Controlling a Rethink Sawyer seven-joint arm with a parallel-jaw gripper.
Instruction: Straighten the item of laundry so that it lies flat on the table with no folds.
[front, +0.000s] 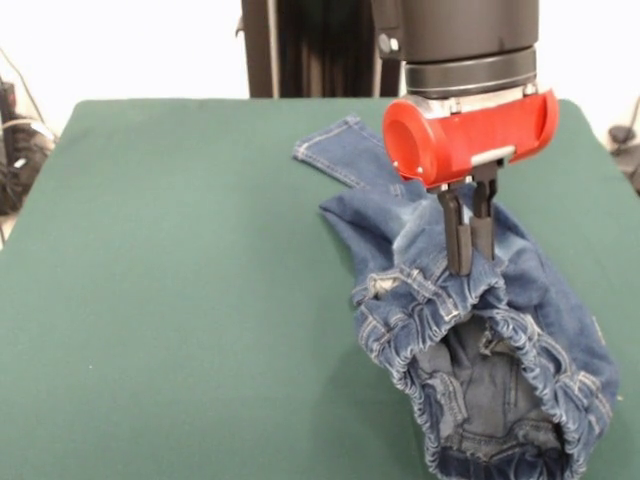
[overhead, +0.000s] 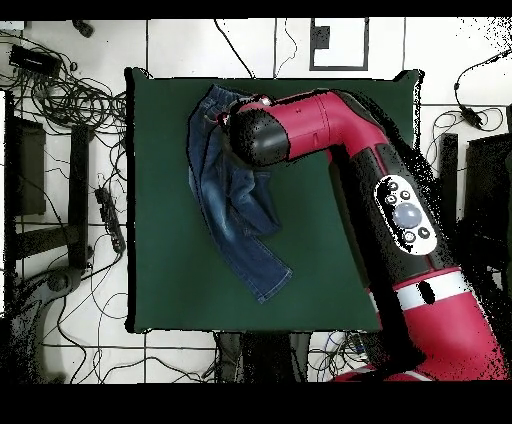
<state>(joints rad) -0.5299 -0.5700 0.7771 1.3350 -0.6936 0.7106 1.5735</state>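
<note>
The small blue denim jeans (front: 400, 225) lie crumpled on the right half of the dark green table (front: 180, 300). One leg stretches toward the far side, and the gathered waistband gapes open toward the near edge. My gripper (front: 468, 262) slants down from the red wrist, with its two black fingers (front: 457, 240) close together, pinching the waistband's upper rim. In the overhead view the jeans (overhead: 238, 205) run lengthwise across the table (overhead: 165, 250), with one leg end folded over. There the arm's wrist hides the gripper and part of the waistband.
The robot's black pedestal (front: 300, 45) stands behind the table's far edge. The red arm (overhead: 400, 210) spans the table's right side in the overhead view. Cables and dark equipment (overhead: 60, 110) lie on the floor to the left.
</note>
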